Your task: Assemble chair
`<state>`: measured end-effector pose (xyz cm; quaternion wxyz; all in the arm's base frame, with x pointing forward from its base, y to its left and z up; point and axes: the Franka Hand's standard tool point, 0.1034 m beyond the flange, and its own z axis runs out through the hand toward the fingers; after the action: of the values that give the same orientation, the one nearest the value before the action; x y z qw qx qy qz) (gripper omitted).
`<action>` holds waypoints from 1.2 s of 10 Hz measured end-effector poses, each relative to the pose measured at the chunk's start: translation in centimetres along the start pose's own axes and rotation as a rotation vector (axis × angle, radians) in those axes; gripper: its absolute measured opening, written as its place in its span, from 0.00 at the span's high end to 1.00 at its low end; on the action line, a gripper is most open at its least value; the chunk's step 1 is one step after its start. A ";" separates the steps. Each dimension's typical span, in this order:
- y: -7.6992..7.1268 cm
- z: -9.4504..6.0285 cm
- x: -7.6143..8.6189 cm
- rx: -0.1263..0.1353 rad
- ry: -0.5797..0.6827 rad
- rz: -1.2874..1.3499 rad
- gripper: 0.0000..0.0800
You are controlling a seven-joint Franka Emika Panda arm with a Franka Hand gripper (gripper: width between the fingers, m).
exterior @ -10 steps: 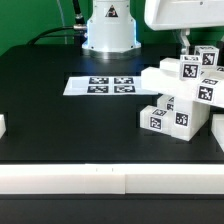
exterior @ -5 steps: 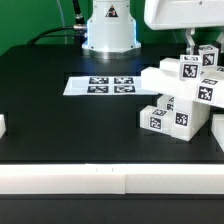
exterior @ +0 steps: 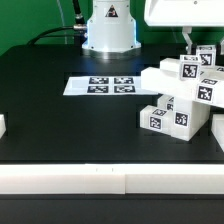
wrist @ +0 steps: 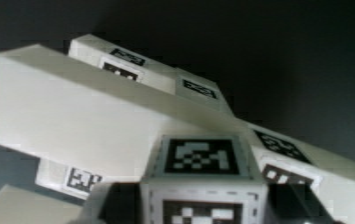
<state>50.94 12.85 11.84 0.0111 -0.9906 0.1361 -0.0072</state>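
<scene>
Exterior view shows the chair (exterior: 182, 95) partly built, several tagged blocks already joined on the table (exterior: 70, 125), further parts presumably outstanding; gripper is holding a part.

- A black table (exterior: 60, 120) fills most of the exterior view.
- A flat marker board (exterior: 104, 86) lies on it.
- A low white wall (exterior: 100, 180) borders the near edge.
- Green backdrop (exterior: 30, 20) stands behind, with dark cables (exterior: 72, 12).

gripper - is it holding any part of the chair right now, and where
Yes. The gripper is down at the top of the chair assembly, and the wrist view shows its fingertips closed on a part.
</scene>
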 end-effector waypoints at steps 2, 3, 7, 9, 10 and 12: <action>0.0 0.0 0.0 0.001 0.000 0.159 0.64; 0.0 0.0 0.0 0.001 -0.001 0.219 0.64; -0.2 0.0 -0.1 0.004 -0.004 0.481 0.64; -0.3 0.0 -0.2 0.008 -0.007 0.584 0.64; -0.4 0.0 -0.2 0.011 -0.011 0.668 0.64; -0.6 0.0 -0.4 0.021 -0.024 0.843 0.64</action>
<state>50.77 13.57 11.81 0.0249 -0.8481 0.5292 0.0079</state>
